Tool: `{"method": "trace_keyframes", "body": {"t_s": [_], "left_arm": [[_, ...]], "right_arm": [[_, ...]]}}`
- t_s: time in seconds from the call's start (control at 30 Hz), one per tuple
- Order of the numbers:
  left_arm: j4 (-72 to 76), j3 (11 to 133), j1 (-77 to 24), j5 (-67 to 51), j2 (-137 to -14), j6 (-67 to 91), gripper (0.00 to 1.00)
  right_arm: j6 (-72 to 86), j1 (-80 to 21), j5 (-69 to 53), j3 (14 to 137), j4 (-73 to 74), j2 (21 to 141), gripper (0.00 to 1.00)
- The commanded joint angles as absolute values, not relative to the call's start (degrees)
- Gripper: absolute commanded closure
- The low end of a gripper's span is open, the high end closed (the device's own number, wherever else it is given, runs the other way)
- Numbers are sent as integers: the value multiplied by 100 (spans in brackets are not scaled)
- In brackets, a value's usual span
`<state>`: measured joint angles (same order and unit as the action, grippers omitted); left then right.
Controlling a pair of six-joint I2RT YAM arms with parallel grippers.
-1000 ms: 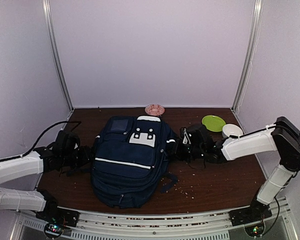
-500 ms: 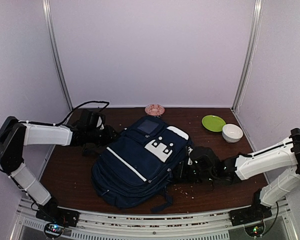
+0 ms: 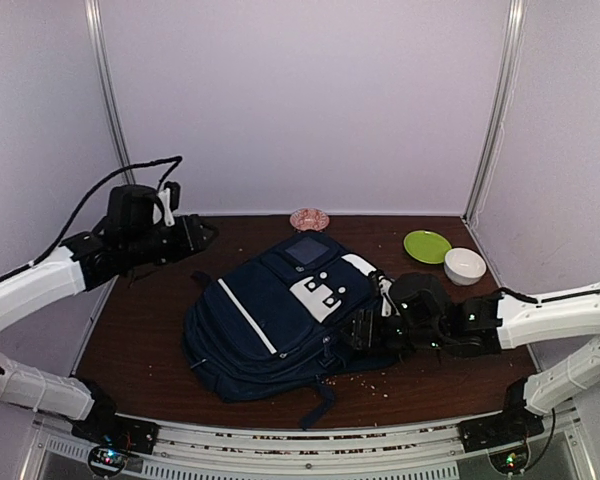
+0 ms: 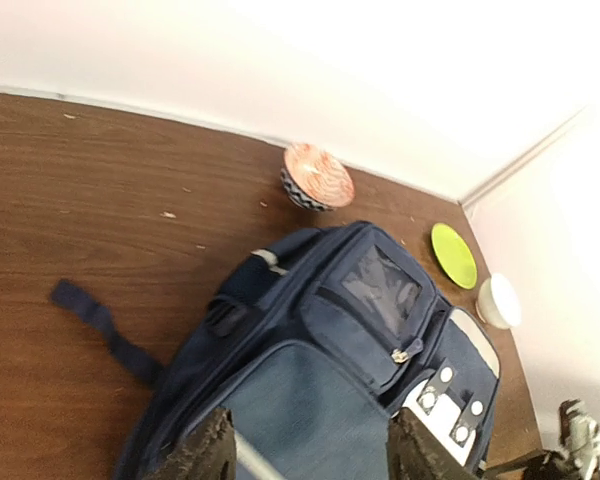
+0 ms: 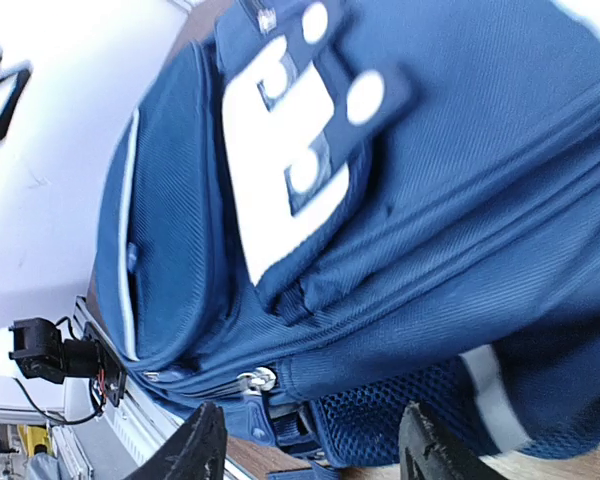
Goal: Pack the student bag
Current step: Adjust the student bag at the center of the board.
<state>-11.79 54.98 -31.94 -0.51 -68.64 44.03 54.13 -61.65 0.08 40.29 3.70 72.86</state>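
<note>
**Overhead and wrist views.** The navy bag [image 3: 270, 320] lay flat and slantwise at the middle of the brown counter [image 3: 130, 320], white buckle patches facing up. The left pincer [image 4: 312, 438] hung raised over the counter's far left, jaws apart and empty. The right pincer [image 5: 313, 430] sat at the bag's right side by a mesh pocket, jaws apart; contact with the fabric could not be told. A patterned bowl [image 3: 309, 218], green plate [image 3: 427, 245] and white bowl [image 3: 464, 265] stood behind.
</note>
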Motion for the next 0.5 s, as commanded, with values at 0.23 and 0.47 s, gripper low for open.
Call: {"method": "trace_keyframes", "body": {"t_s": [0.23,0.47], "left_arm": [[-2349,2897,-3597,1018,-4474,6063,2],[-1743,2307,-3595,552,-4360,6436,2]], "right_arm": [[4903,-5025,893,3942,1071,6571,33],[4755,-4031,614,4261,655,7188,31]]}}
